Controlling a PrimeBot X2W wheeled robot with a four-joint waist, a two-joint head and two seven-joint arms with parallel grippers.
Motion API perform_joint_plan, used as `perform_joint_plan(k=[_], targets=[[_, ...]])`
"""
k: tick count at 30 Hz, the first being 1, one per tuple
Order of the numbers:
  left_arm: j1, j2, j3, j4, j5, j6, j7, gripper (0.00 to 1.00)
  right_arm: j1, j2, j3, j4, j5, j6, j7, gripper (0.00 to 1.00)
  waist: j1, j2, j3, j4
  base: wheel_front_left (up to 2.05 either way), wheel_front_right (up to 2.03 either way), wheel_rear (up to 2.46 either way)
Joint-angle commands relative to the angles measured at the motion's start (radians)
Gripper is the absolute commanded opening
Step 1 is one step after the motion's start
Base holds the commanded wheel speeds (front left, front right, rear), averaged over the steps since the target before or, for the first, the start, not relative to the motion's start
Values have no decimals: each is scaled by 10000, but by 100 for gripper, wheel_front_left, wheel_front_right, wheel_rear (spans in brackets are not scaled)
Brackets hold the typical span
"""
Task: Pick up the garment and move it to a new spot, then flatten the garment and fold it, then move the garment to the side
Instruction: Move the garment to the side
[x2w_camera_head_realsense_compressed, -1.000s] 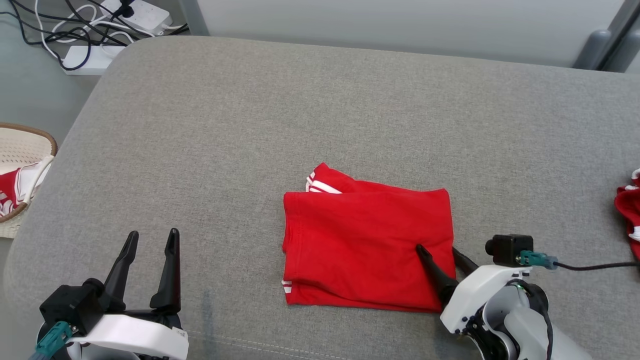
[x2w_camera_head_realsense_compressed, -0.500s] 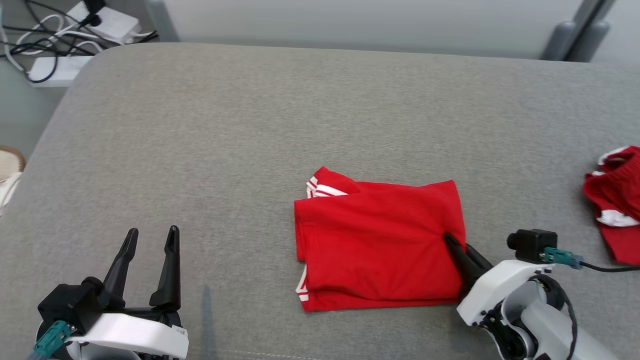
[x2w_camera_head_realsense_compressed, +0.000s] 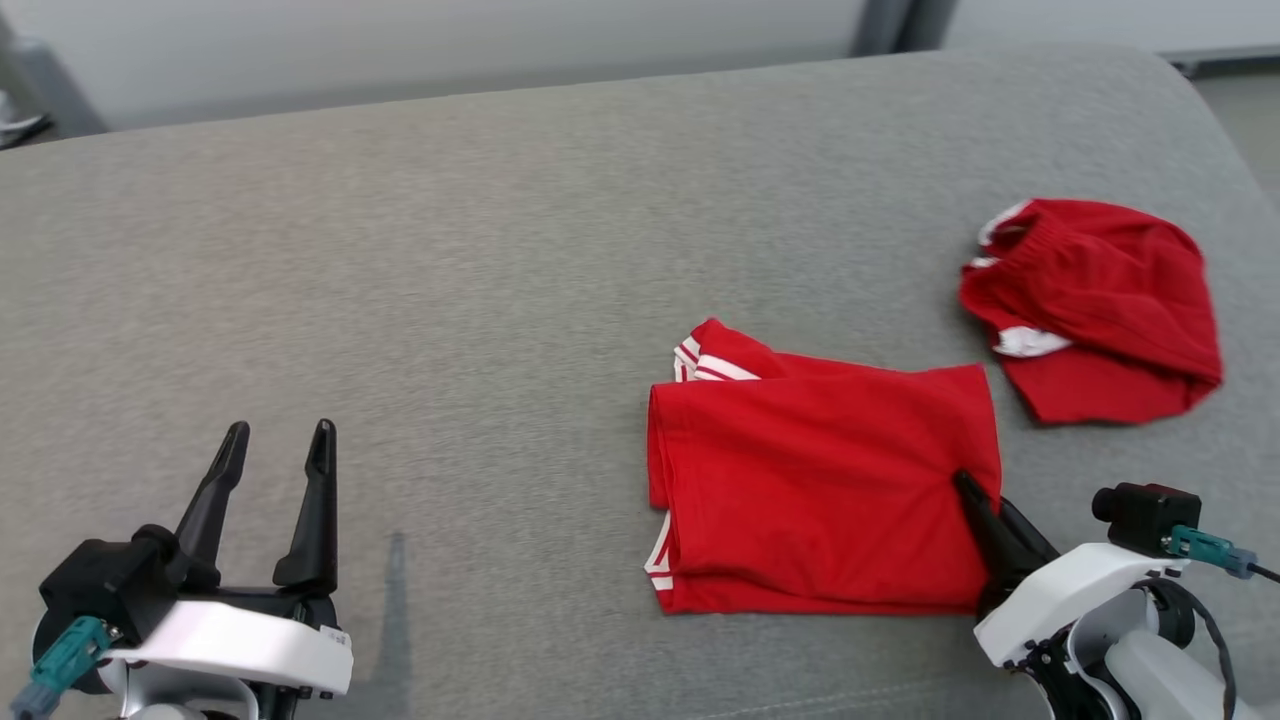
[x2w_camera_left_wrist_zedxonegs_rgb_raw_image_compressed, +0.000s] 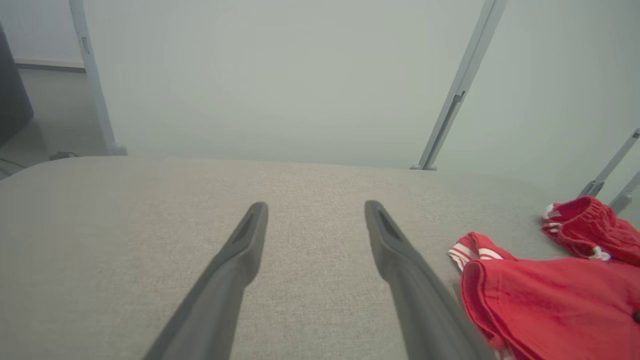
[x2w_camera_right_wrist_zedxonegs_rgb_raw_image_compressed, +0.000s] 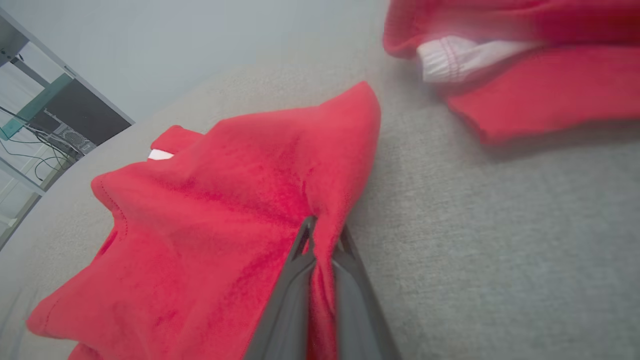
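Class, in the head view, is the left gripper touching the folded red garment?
No: the left gripper stands open over grey cushion, apart from the folded garment.

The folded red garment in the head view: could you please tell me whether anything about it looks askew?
Slightly. A white-striped corner pokes out past the far left edge of the folded garment, so the layers are not neatly aligned. The garment's right edge is pinched in the shut right pincer. Nothing looks damaged.
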Motion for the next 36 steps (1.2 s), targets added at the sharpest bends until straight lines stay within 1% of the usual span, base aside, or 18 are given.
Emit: perform_joint_plan(k=[1, 5, 8, 12, 16, 17, 21, 23, 27, 31, 32, 36], targets=[[-518, 308, 436, -275, 95, 108, -12, 100, 140, -189, 11, -255, -91, 42, -158, 0, 0, -1, 276, -660, 0, 0, 0], [-676, 449, 478, -432, 148, 151, 114, 100, 197, -267, -261, -570, -244, 42, -166, 0, 0, -1, 463, -1269, 0, 0, 0], [-835, 494, 446, -520, 192, 145, 187, 100, 107, -360, -286, -815, -409, 42, -168, 0, 0, -1, 575, -1488, 0, 0, 0], [-1056, 471, 348, -541, 232, 114, 256, 100, -471, -581, 40, -1250, -799, 42, -124, 0, 0, -1, 703, -1497, 0, 0, 0], [-1282, 378, 182, -478, 264, 11, 265, 100, -1612, -942, 453, -1812, -1147, 42, 268, 0, 0, -1, 842, -1293, 0, 0, 0], [-1365, 310, 102, -404, 260, -54, 240, 100, -2263, -1192, 578, -2039, -1229, 42, 531, 0, 0, -1, 891, -1150, 0, 0, 0], [-1564, 145, -69, -202, 255, -202, 168, 100, -3337, -1812, 746, -2291, -1012, 42, 1231, 0, 0, -1, 979, -781, 0, 0, 0], [-1661, 57, -140, -119, 253, -272, 117, 100, -3661, -2180, 764, -2265, -689, 42, 1720, 0, 0, -1, 1031, -627, 0, 0, 0], [-1886, -123, -275, 4, 248, -423, 21, 100, -3869, -3159, 748, -2213, -56, 42, 2543, 0, 0, -1, 1171, -363, 0, 0, 0], [-2045, -108, -272, 19, 310, -453, -27, 100, -3938, -4127, 325, -1891, 229, 42, 2422, 0, 0, -1, 1401, -341, 0, 0, 0], [-2045, -108, -272, 19, 310, -453, -27, 100, -3938, -4127, 325, -1891, 229, 42, 2422, 0, 0, -1, 1401, -341, 0, 0, 0], [-2277, 49, -258, -2, 400, -481, 68, 100, -4096, -4739, 79, -1427, 460, 42, 2363, 0, 0, -1, 1716, -360, 0, 0, 0]])
